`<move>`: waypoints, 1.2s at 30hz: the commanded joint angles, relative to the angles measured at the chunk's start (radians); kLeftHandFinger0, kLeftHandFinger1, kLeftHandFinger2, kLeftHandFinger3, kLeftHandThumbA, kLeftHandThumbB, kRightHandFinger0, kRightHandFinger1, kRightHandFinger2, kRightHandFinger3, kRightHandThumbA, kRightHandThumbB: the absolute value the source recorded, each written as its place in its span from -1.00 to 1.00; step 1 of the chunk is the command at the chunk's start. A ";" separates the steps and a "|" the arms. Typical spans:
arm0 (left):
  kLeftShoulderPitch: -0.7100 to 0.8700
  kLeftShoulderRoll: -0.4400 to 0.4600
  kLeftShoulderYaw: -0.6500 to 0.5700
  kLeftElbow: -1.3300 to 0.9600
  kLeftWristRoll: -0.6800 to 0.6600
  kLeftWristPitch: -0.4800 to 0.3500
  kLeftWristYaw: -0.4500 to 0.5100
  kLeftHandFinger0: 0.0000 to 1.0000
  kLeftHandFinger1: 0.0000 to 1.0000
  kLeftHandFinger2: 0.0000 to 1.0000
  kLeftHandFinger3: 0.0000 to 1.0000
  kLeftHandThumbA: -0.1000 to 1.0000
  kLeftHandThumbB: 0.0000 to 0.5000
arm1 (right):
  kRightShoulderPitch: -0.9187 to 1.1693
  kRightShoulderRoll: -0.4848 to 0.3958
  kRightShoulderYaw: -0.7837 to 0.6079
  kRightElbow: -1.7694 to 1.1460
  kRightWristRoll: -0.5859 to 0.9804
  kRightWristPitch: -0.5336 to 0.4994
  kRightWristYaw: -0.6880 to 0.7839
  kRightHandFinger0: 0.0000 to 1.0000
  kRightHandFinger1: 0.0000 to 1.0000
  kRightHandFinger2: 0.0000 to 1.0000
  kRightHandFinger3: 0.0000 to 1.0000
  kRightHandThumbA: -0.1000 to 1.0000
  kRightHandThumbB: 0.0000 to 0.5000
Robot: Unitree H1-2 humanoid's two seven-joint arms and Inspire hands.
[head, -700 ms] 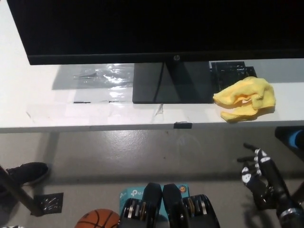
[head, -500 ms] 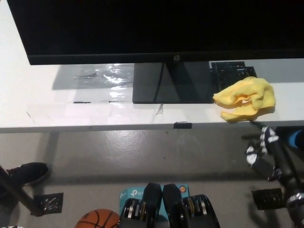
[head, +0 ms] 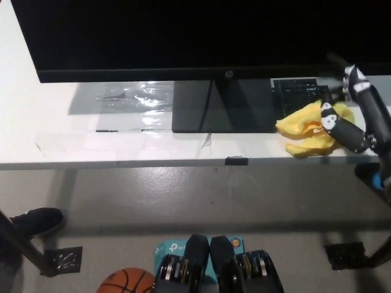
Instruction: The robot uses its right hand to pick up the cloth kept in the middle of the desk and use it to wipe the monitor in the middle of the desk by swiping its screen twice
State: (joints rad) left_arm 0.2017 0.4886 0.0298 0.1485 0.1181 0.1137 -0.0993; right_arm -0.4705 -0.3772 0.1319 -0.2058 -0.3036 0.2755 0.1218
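The right hand (head: pixel 351 113), fingers spread and holding nothing, hovers over the yellow cloth (head: pixel 305 131) just right of the monitor (head: pixel 201 36) stand; closing off-centre could drag it off the desk (head: pixel 73 146).

We see the monitor (head: pixel 201 36) cut off by the top edge. Our right hand (head: pixel 354 113) covers the yellow cloth's (head: pixel 302 128) right part, and its grip is unclear. Our left hand lies outside the picture entirely.
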 commanded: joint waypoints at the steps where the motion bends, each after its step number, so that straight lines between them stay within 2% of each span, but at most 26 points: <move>1: -0.001 0.023 0.018 -0.018 0.008 0.001 -0.008 0.09 0.17 0.45 0.87 -0.56 -1.00 | -0.088 -0.068 0.055 0.026 -0.105 0.139 0.100 1.00 1.00 1.00 1.00 -0.25 -0.02; 3: 0.001 0.023 0.019 -0.021 0.005 0.005 -0.011 0.09 0.17 0.46 0.88 -0.55 -1.00 | -0.096 -0.081 0.079 0.063 -0.118 0.139 0.103 1.00 1.00 1.00 1.00 -0.16 0.01; 5: 0.000 0.024 0.019 -0.016 0.004 -0.006 -0.011 0.08 0.15 0.45 0.87 -0.56 -1.00 | -0.094 -0.083 0.085 0.089 -0.114 0.128 0.097 1.00 1.00 1.00 1.00 -0.18 0.01; 6: -0.001 0.025 0.018 -0.008 0.003 -0.017 -0.012 0.07 0.16 0.48 0.87 -0.58 -1.00 | -0.095 -0.084 0.091 0.104 -0.121 0.135 0.097 1.00 1.00 1.00 1.00 -0.16 0.04; 8: -0.001 0.024 0.019 -0.010 0.004 -0.009 -0.011 0.05 0.14 0.43 0.85 -0.57 -1.00 | -0.096 -0.096 0.114 0.146 -0.151 0.147 0.104 1.00 1.00 1.00 1.00 0.06 0.16; 11: 0.012 0.019 0.024 -0.018 0.003 -0.006 -0.005 0.09 0.16 0.42 0.84 -0.56 -0.98 | -0.091 -0.115 0.138 0.166 -0.165 0.164 0.133 1.00 1.00 1.00 1.00 0.12 0.22; 12: 0.014 0.023 0.019 -0.029 0.009 0.002 -0.009 0.11 0.18 0.44 0.86 -0.54 -1.00 | -0.090 -0.119 0.141 0.180 -0.166 0.162 0.135 1.00 1.00 1.00 1.00 0.15 0.32; 14: 0.017 0.026 0.018 -0.026 0.013 0.000 -0.009 0.12 0.18 0.47 0.88 -0.52 -1.00 | -0.092 -0.124 0.155 0.218 -0.180 0.184 0.144 1.00 1.00 1.00 1.00 0.09 0.32; 18: 0.021 0.027 0.019 -0.031 0.036 -0.019 0.011 -0.02 0.08 0.37 0.78 -0.47 -0.95 | -0.096 -0.126 0.149 0.267 -0.174 0.171 0.136 1.00 1.00 1.00 1.00 0.06 0.28; 19: 0.031 0.026 0.017 -0.069 0.055 0.029 0.015 0.06 0.14 0.42 0.83 -0.43 -0.98 | -0.095 -0.125 0.145 0.279 -0.173 0.170 0.135 1.00 1.00 1.00 1.00 0.04 0.26; 22: 0.042 0.028 0.016 -0.100 0.072 0.059 0.010 0.11 0.16 0.44 0.90 -0.38 -1.00 | -0.108 -0.133 0.154 0.348 -0.191 0.147 0.130 1.00 1.00 1.00 1.00 -0.01 0.19; 24: 0.044 0.029 0.020 -0.104 0.076 0.056 0.011 0.11 0.16 0.44 0.90 -0.38 -1.00 | -0.117 -0.132 0.154 0.373 -0.194 0.129 0.125 1.00 1.00 1.00 1.00 -0.01 0.19; 25: 0.042 0.028 0.022 -0.098 0.073 0.053 0.010 0.12 0.20 0.47 0.92 -0.41 -1.00 | -0.131 -0.138 0.159 0.404 -0.202 0.116 0.119 1.00 1.00 1.00 1.00 0.01 0.11; 26: 0.043 0.030 0.025 -0.096 0.072 0.049 0.010 0.12 0.20 0.47 0.92 -0.42 -1.00 | -0.142 -0.135 0.161 0.422 -0.209 0.112 0.112 1.00 1.00 1.00 1.00 0.03 0.19; 28: 0.043 0.029 0.027 -0.095 0.074 0.045 0.010 0.11 0.19 0.46 0.90 -0.42 -1.00 | -0.149 -0.136 0.160 0.436 -0.213 0.107 0.109 1.00 1.00 1.00 1.00 0.02 0.16; 30: 0.044 0.029 0.027 -0.094 0.080 0.045 0.008 0.12 0.19 0.46 0.90 -0.42 -1.00 | -0.160 -0.132 0.152 0.448 -0.215 0.116 0.104 1.00 1.00 1.00 1.00 -0.08 0.07; 31: 0.041 0.030 0.029 -0.076 0.072 0.027 0.006 0.10 0.18 0.44 0.88 -0.40 -1.00 | -0.167 -0.128 0.139 0.453 -0.195 0.116 0.113 1.00 1.00 1.00 1.00 -0.13 -0.05; 34: 0.053 0.026 0.031 -0.089 0.078 0.027 0.006 0.10 0.18 0.44 0.89 -0.36 -1.00 | -0.166 -0.117 0.134 0.459 -0.183 0.107 0.109 1.00 1.00 1.00 1.00 -0.15 -0.18; 35: 0.053 0.025 0.032 -0.088 0.080 0.029 0.007 0.11 0.19 0.45 0.90 -0.36 -1.00 | -0.165 -0.110 0.135 0.456 -0.181 0.103 0.108 1.00 1.00 1.00 1.00 -0.16 -0.45; 36: 0.053 0.025 0.032 -0.085 0.080 0.026 0.006 0.12 0.20 0.46 0.91 -0.36 -1.00 | -0.162 -0.102 0.135 0.453 -0.180 0.094 0.101 1.00 1.00 1.00 1.00 -0.22 -0.61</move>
State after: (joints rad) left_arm 0.2360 0.4887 0.0497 0.0810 0.1785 0.1483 -0.0987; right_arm -0.5857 -0.4818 0.2876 0.2556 -0.4873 0.4190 0.2453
